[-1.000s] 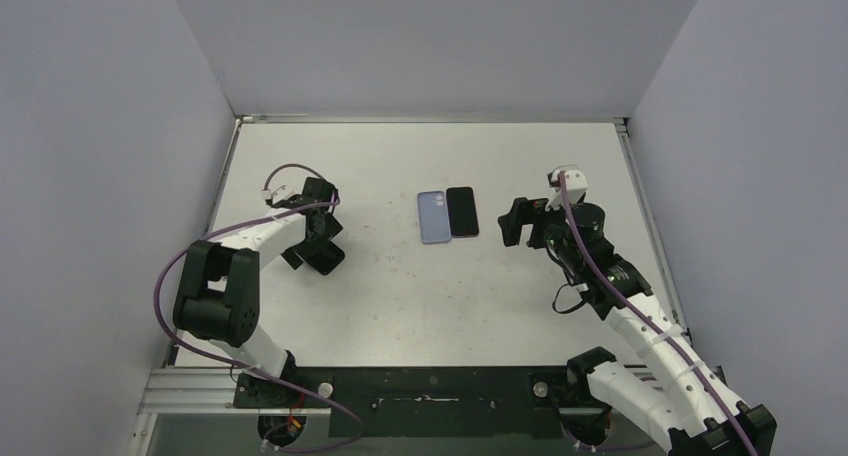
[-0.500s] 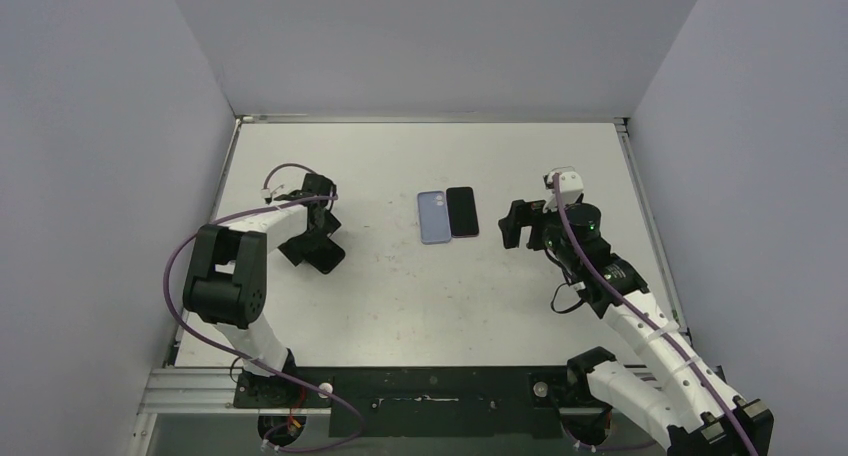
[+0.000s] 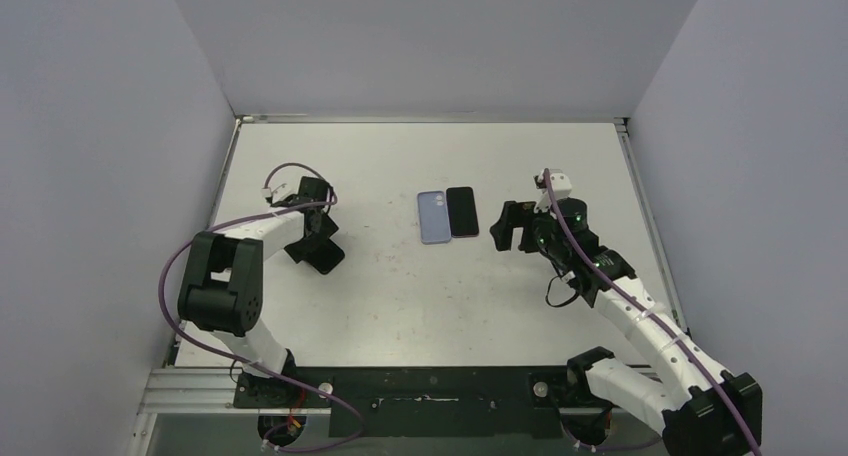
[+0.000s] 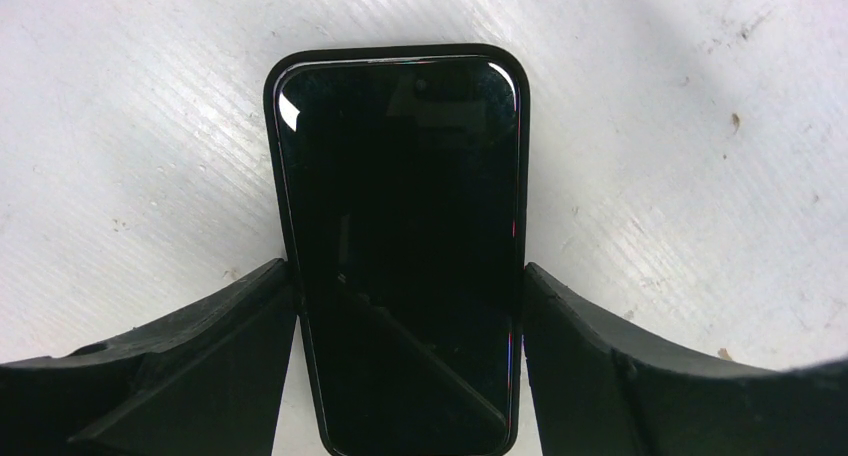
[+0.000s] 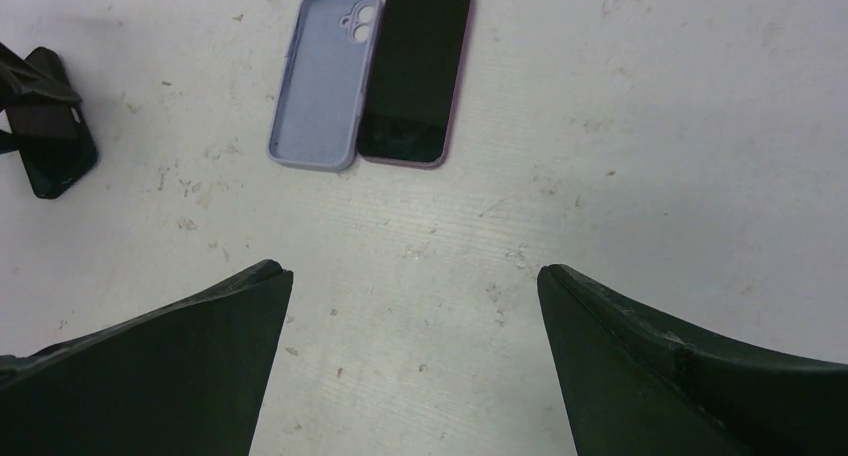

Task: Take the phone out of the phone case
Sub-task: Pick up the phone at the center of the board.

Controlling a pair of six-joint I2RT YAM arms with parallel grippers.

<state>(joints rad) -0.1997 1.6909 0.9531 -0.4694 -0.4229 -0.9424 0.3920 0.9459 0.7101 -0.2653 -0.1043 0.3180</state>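
A black phone in a black case point(image 4: 400, 226) lies on the white table point(image 4: 700, 126), screen up. My left gripper point(image 4: 408, 286) is shut on it, with one finger against each long side of the case. In the top view this gripper point(image 3: 318, 248) and the cased phone point(image 3: 325, 260) are at the left of the table. The cased phone also shows in the right wrist view point(image 5: 55, 146). My right gripper point(image 5: 415, 276) is open and empty, hovering to the right of a lilac case and a bare phone; it also shows in the top view point(image 3: 508, 226).
An empty lilac phone case point(image 3: 432, 217) lies inside up at the table's middle, with a bare dark phone point(image 3: 461, 211) with a pinkish rim touching its right side. Both show in the right wrist view, the case point(image 5: 320, 81) and the phone point(image 5: 415, 71). Grey walls enclose the table.
My right gripper has moved a little to the left, toward the lilac case and bare phone. My left arm's elbow has shifted; its gripper stays on the black cased phone.
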